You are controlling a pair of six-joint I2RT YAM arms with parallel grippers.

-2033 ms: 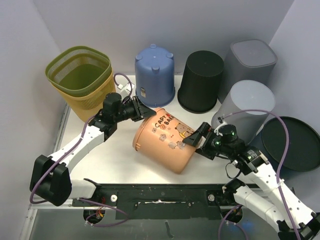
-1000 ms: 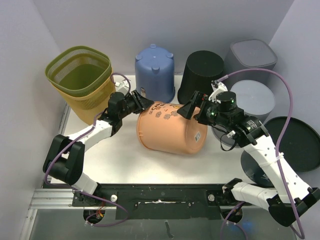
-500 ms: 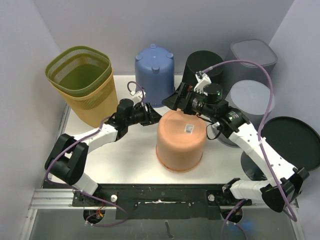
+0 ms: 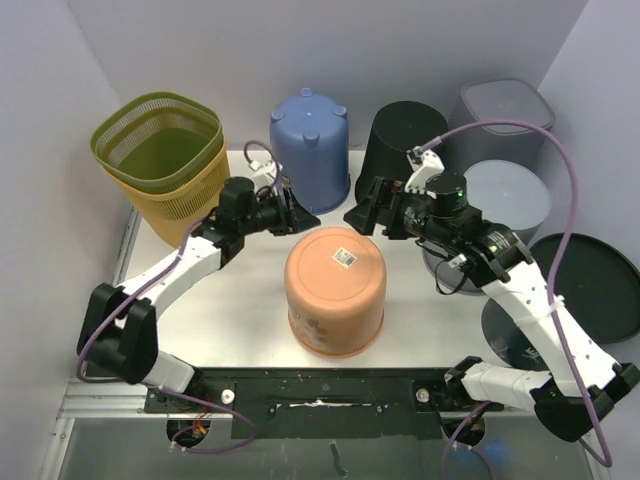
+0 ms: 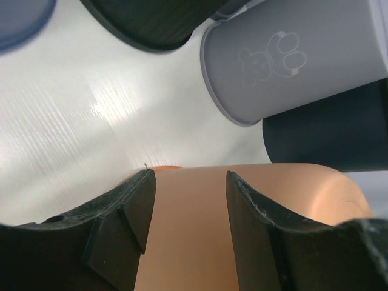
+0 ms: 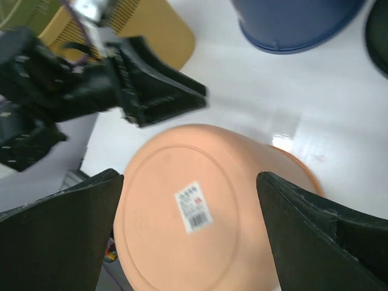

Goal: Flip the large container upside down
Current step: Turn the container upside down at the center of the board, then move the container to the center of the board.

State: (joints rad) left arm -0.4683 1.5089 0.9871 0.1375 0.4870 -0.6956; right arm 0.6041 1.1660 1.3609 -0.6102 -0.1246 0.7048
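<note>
Orange bin (image 4: 335,290) sits mouth-down on the bench (image 4: 240,300) (label up); left hand (image 4: 297,214) parted at ten o'clock, right hand (image 4: 365,212) wide at one.

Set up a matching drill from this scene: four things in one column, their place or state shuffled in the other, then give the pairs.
Things:
1. orange container
2. blue bin
3. green mesh basket
4. right claw

Place or state:
A. nested in the yellow basket
B. open, holding nothing
C. base up, sticker on top, in the middle
D. base up, at the back

Pairs: 1-C, 2-D, 3-A, 4-B
</note>
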